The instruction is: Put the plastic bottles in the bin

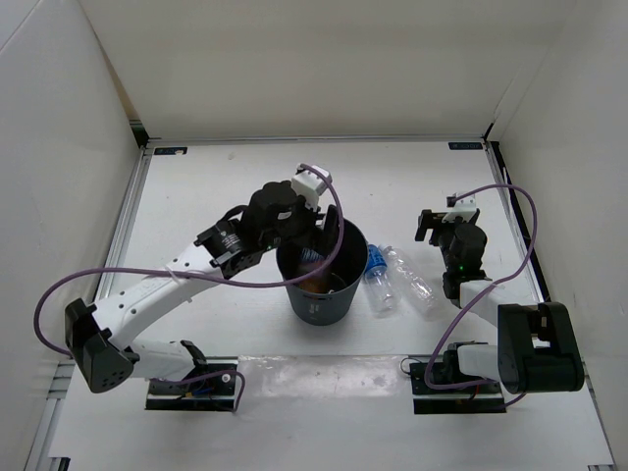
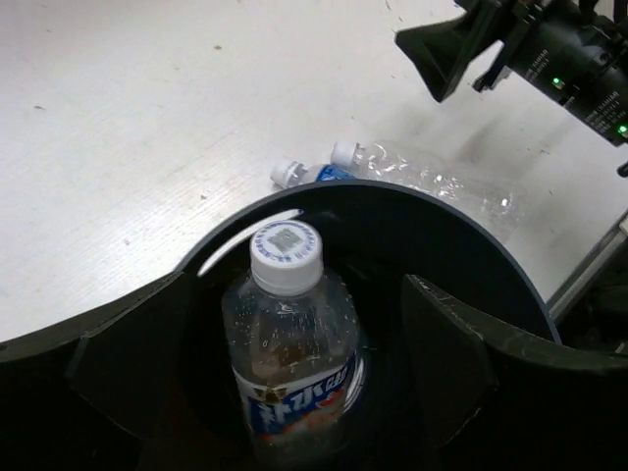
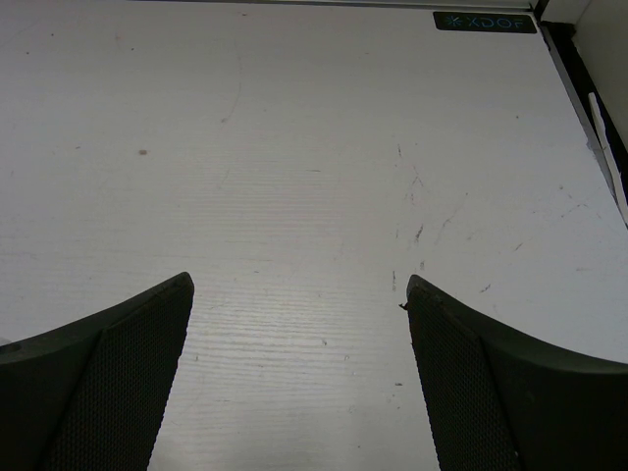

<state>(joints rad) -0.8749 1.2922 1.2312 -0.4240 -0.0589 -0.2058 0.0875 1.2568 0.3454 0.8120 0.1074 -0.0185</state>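
The dark grey bin [image 1: 329,306] stands mid-table. My left gripper [image 1: 306,234] hangs over its mouth, open. In the left wrist view my gripper [image 2: 294,283] has its fingers spread wide, apart from a clear bottle with a white-blue label [image 2: 294,363] that stands upright inside the bin [image 2: 481,240]. Something orange [image 1: 316,285] shows low in the bin. Right of the bin lie the blue-label bottle [image 1: 378,285] and the plain clear bottle [image 1: 414,280]; both also show in the left wrist view, blue-label [image 2: 319,174] and plain clear [image 2: 432,182]. My right gripper [image 1: 439,224] is open and empty beyond them, over bare table [image 3: 299,294].
White walls close the table at the back and both sides. The right arm [image 2: 549,54] reaches in beyond the two lying bottles. A black rail [image 1: 518,216] runs along the table's right edge.
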